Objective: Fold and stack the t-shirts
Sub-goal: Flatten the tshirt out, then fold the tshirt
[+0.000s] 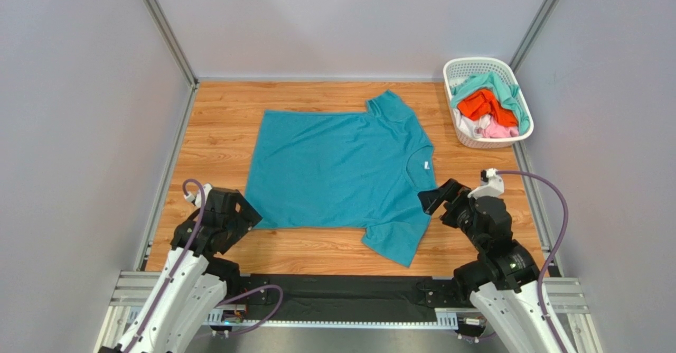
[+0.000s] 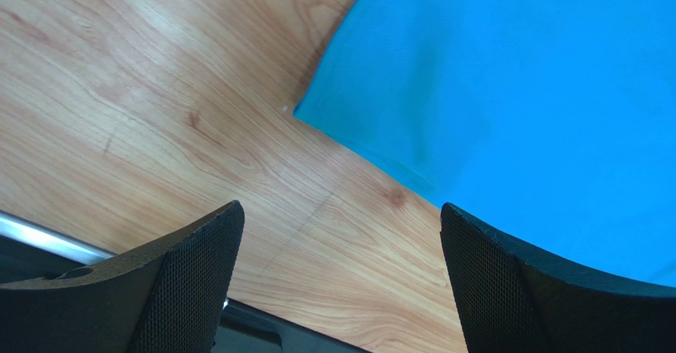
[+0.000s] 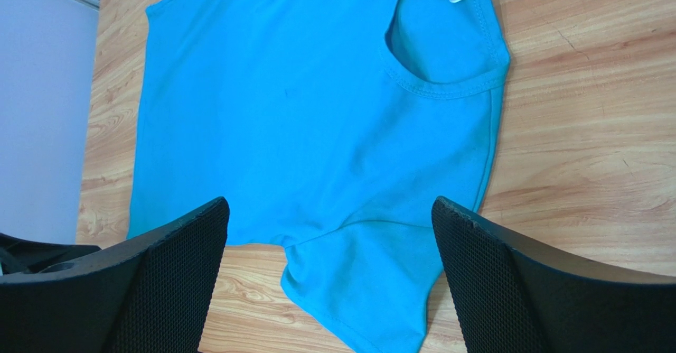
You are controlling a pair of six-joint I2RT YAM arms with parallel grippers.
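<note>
A teal-blue t-shirt (image 1: 337,171) lies spread flat on the wooden table, its neck with a small white label (image 1: 426,165) toward the right. My left gripper (image 1: 247,215) is open and empty at the shirt's near left hem corner (image 2: 297,112). My right gripper (image 1: 428,202) is open and empty over the shirt's near sleeve (image 3: 373,282), close to the neck (image 3: 444,52). Orange (image 1: 481,104), mint-green (image 1: 504,86) and pale pink (image 1: 496,131) t-shirts lie bunched in the basket.
A white plastic lattice basket (image 1: 461,71) stands at the table's far right corner. Grey walls enclose the table on three sides. A black rail (image 1: 333,293) runs along the near edge between the arm bases.
</note>
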